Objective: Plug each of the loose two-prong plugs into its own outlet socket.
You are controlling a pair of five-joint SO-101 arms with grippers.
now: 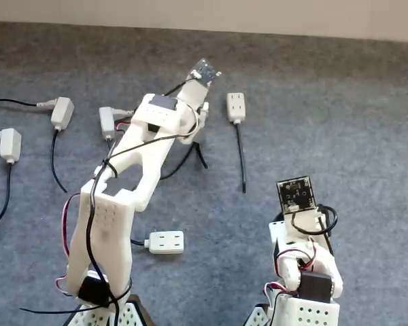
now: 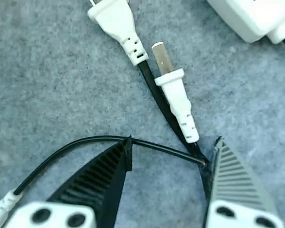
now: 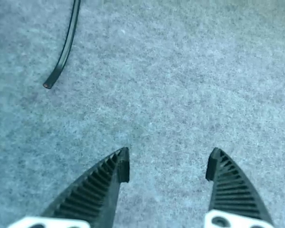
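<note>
The left gripper (image 2: 173,142) hangs with jaws spread over the grey carpeted tabletop (image 2: 47,85), a thin black cable (image 2: 85,141) running between its tips. Just beyond lie the nearer white two-prong plug (image 2: 176,97) and the farther white two-prong plug (image 2: 115,23), near a white outlet socket (image 2: 247,16). The right gripper (image 3: 167,161), likewise spread, hovers over carpet near a black cable end (image 3: 51,81).

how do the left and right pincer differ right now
The left pincer sits just behind a plug, a thin wire crossing its gap; the right pincer faces bare carpet, a cord end farther off. The left arm stretches far out; the right arm is folded near its base. Both pincers are open.
</note>
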